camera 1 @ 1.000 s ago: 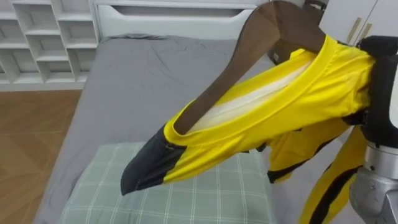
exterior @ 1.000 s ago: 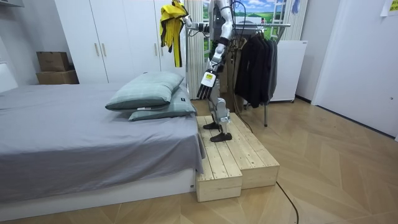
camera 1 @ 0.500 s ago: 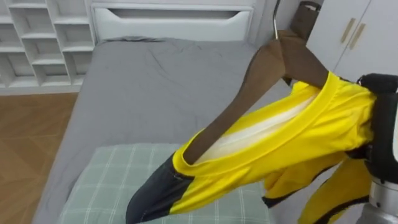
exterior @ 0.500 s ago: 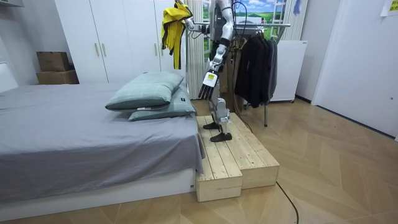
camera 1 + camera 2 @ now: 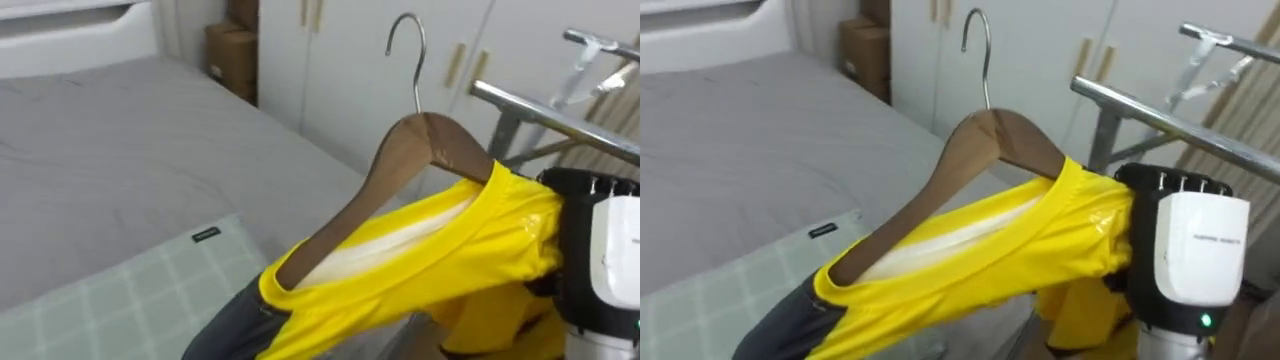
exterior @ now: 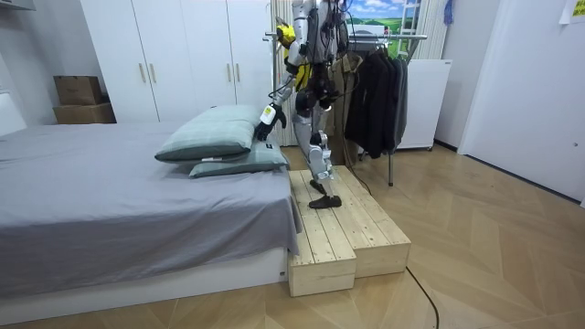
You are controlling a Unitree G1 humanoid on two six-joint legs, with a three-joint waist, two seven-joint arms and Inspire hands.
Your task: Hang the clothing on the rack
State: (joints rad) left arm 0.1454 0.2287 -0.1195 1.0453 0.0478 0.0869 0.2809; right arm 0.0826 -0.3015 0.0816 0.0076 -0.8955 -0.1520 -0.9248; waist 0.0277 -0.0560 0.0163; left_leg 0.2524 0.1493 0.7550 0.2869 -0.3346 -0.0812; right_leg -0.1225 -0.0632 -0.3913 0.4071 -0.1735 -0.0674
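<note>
Right hand [image 5: 1190, 240] against the yellow shirt [image 5: 970, 250], grip cannot be told; robot has turned, hanger [image 5: 970, 140] now near rail [image 5: 1150, 112].

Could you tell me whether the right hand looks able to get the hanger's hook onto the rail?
Probably yes: the right hand has the hanger raised with its hook free, and the rail runs close by with nothing between them.

Right hand [image 5: 1185, 245] is raised at chest height, back of hand facing the head camera, forearm upright. Left arm hangs low, swung out from the body; left hand [image 6: 268, 115] has its fingers relaxed.
</note>
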